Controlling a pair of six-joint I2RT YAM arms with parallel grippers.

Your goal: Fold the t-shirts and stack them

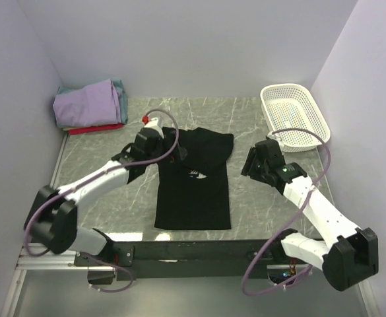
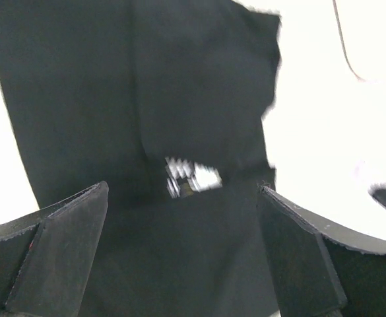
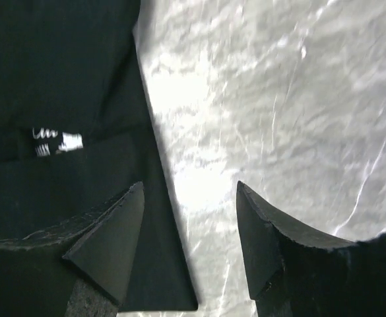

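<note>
A black t-shirt [image 1: 196, 181] lies partly folded in the middle of the table, with a small white bit of its print [image 1: 196, 174] showing. It covers much of the left wrist view [image 2: 146, 99] and the left of the right wrist view [image 3: 54, 86]. My left gripper [image 1: 177, 153] is open just over the shirt's upper left part, with nothing between its fingers [image 2: 67, 244]. My right gripper [image 1: 248, 165] is open and empty over bare table, just right of the shirt's right edge. A folded stack with lavender [image 1: 89, 102], teal [image 1: 119, 86] and red [image 1: 95, 129] shirts sits at the back left.
A white mesh basket [image 1: 294, 116] stands at the back right corner. The marbled table top [image 1: 272, 205] ends in a dark front edge [image 1: 199, 249]. Pale walls close in the left, back and right sides.
</note>
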